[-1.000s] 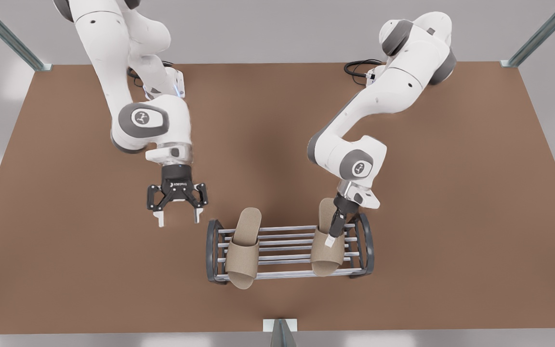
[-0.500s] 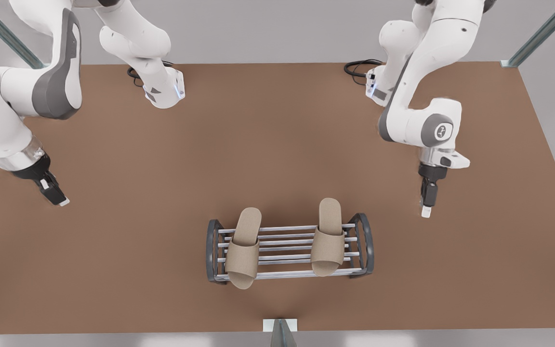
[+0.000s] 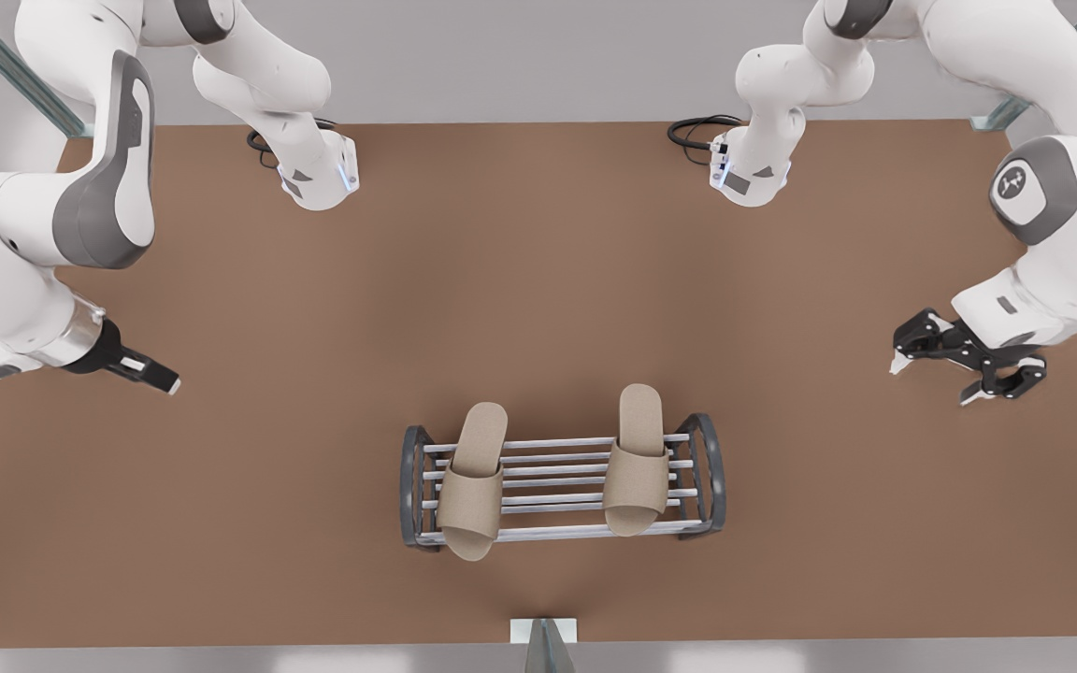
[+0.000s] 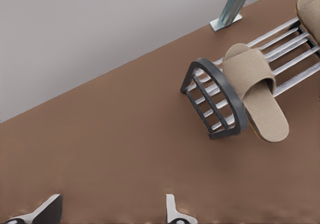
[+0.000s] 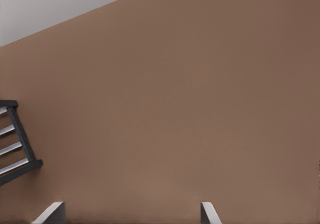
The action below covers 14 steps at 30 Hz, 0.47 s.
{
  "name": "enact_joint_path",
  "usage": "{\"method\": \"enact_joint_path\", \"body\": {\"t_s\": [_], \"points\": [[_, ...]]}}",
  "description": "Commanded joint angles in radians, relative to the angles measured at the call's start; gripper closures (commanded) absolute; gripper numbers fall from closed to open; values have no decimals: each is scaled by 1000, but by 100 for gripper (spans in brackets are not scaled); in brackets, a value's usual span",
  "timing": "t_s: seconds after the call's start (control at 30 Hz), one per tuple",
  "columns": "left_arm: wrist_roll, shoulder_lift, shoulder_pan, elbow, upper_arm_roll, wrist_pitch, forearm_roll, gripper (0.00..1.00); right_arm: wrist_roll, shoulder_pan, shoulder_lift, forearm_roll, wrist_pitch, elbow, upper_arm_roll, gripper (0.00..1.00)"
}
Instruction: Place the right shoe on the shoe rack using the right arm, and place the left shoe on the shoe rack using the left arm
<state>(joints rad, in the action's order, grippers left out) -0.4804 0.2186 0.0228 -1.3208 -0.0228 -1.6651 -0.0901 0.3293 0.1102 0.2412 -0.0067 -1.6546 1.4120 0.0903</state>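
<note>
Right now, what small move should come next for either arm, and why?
Probably none beyond parking: both beige open-toe slippers lie across the grey-framed, silver-barred shoe rack, and the left gripper and right gripper hang open, empty, well clear of it.

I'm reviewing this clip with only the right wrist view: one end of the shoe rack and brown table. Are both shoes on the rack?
Observer: Yes. The left shoe lies across the bars of the shoe rack toward the front view's left, and the right shoe lies toward its right.
Operator: Where is the left gripper?
Observer: The left gripper hangs by the front view's left edge of the table, well apart from the rack, open and empty.
Operator: And the right gripper, seen from outside?
Observer: The right gripper hangs open and empty, far toward the front view's right of the rack.
</note>
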Motion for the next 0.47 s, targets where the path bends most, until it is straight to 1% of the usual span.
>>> {"method": "enact_joint_path", "body": {"t_s": [0.0, 0.03, 0.07, 0.13, 0.3, 0.33, 0.4, 0.43], "points": [[815, -12, 5, 9, 44, 481, 159, 0, -366, 0, 0, 2, 18, -1, 0, 0], [885, 16, 11, 9, 44, 458, 156, 0, -366, 0, 0, 2, 18, -1, 0, 0], [1013, 42, 11, 9, 44, 386, 90, 0, -366, -1, 0, 2, 18, -1, 0, 0], [1120, 67, 16, 9, 46, 309, 81, 0, -366, -1, 0, 2, 15, -1, 0, 0], [1215, 64, 14, 0, 46, 246, 69, 0, -365, -1, 0, 4, 12, -1, 2, 0], [1227, 59, 17, -6, 46, 177, 72, 0, -365, -1, 0, 4, 10, -1, 2, 0], [1226, 13, 19, -83, 46, 107, 72, 0, -365, -1, 0, 4, 10, -1, 2, 0], [1220, 11, 19, -84, 46, 107, 72, 0, -365, -1, 0, 4, 10, -1, 2, 0]]}}
